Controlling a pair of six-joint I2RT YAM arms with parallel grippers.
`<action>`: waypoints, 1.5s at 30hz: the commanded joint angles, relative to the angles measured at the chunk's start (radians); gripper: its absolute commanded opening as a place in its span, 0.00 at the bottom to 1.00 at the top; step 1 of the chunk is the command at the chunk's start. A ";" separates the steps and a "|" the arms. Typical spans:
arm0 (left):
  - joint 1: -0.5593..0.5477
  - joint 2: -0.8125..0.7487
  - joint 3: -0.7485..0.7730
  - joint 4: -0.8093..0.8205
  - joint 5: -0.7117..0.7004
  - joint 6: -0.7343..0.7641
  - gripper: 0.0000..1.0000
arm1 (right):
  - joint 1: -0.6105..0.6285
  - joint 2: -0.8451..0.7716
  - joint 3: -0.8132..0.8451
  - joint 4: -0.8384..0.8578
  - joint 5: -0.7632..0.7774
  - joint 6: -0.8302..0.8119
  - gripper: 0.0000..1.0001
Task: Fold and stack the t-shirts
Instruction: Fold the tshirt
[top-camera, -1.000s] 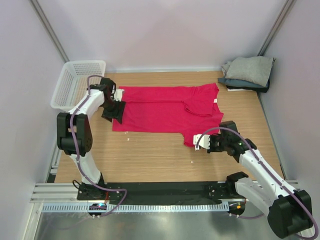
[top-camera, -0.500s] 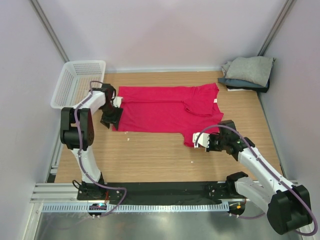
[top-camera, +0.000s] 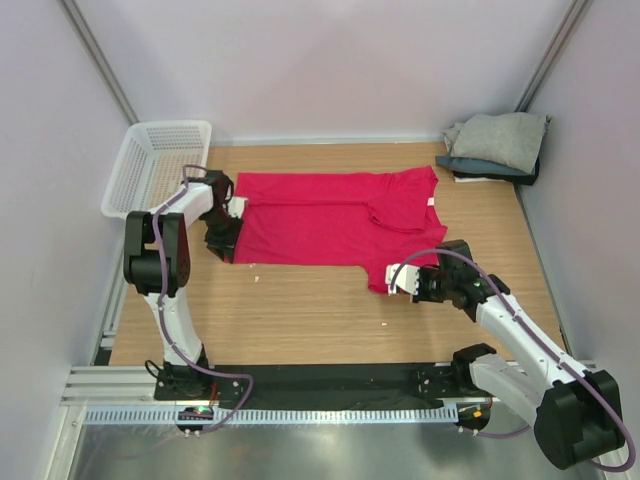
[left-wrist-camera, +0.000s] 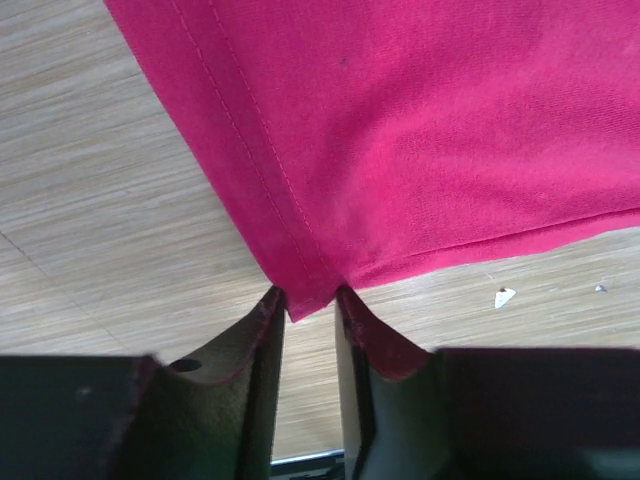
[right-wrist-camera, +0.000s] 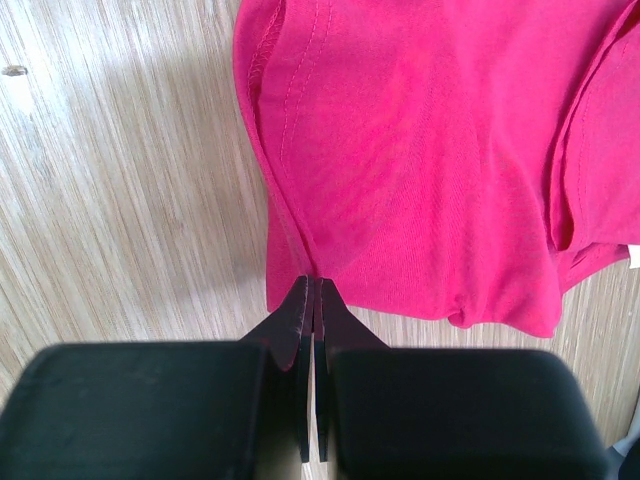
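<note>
The crimson-pink t-shirt (top-camera: 330, 220) lies partly folded on the wooden table, collar to the right. My left gripper (top-camera: 221, 243) sits at its near-left hem corner. In the left wrist view the fingers are apart, and the corner of the shirt (left-wrist-camera: 400, 130) pokes between the tips of the left gripper (left-wrist-camera: 310, 300) without being pinched. My right gripper (top-camera: 398, 280) is at the near sleeve. In the right wrist view the right gripper (right-wrist-camera: 315, 285) is shut on the sleeve edge of the shirt (right-wrist-camera: 420, 150). Folded light grey, dark blue-grey and white shirts (top-camera: 497, 143) are stacked at the back right.
A white mesh basket (top-camera: 150, 165) stands at the back left, beside the left arm. Grey walls enclose the table (top-camera: 300, 310) on three sides. A small white scrap (left-wrist-camera: 505, 296) lies on the wood near the shirt's hem.
My left gripper has slid down along the shirt's left edge to its near corner. The right gripper has stayed shut on the sleeve, hardly moving.
</note>
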 joint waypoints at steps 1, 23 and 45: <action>0.007 -0.001 0.016 0.001 0.029 0.008 0.26 | 0.006 -0.009 0.024 0.024 0.006 0.012 0.01; 0.007 -0.062 0.198 -0.223 0.222 0.054 0.00 | 0.000 0.033 0.266 0.102 0.125 0.171 0.01; 0.027 0.169 0.704 -0.317 0.241 0.065 0.00 | -0.159 0.638 0.719 0.415 0.077 0.165 0.01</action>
